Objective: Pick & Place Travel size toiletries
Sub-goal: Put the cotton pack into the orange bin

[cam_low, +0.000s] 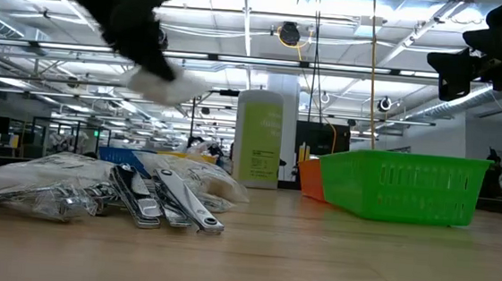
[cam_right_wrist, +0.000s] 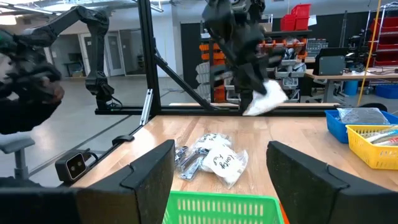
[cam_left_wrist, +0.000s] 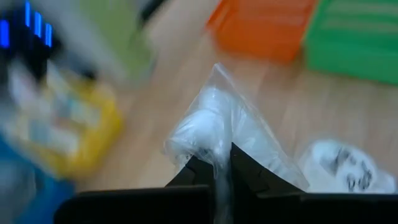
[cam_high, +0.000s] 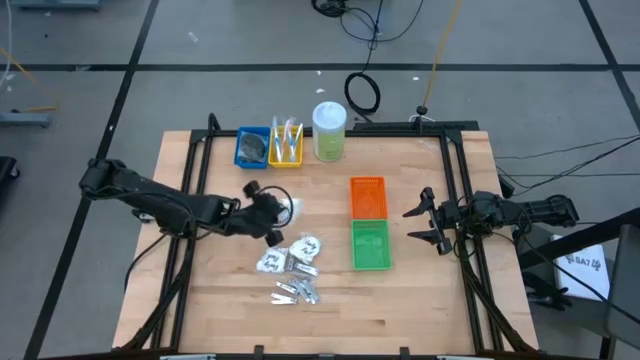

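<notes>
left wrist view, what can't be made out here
- Yellow tray contents: smeared by motion blur.
- White packet in the left pincer: no print readable through its clear wrap.
- Packet on the table: cut off by the picture's edge.
- Orange tray and green tray insides: cropped at the top.

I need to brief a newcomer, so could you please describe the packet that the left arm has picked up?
Find the yellow tray at the table's back edge. Nearer the front, the left pincer is shut on a white packet in clear wrap. Unlike the pile on the table, it hangs in the air.
</notes>
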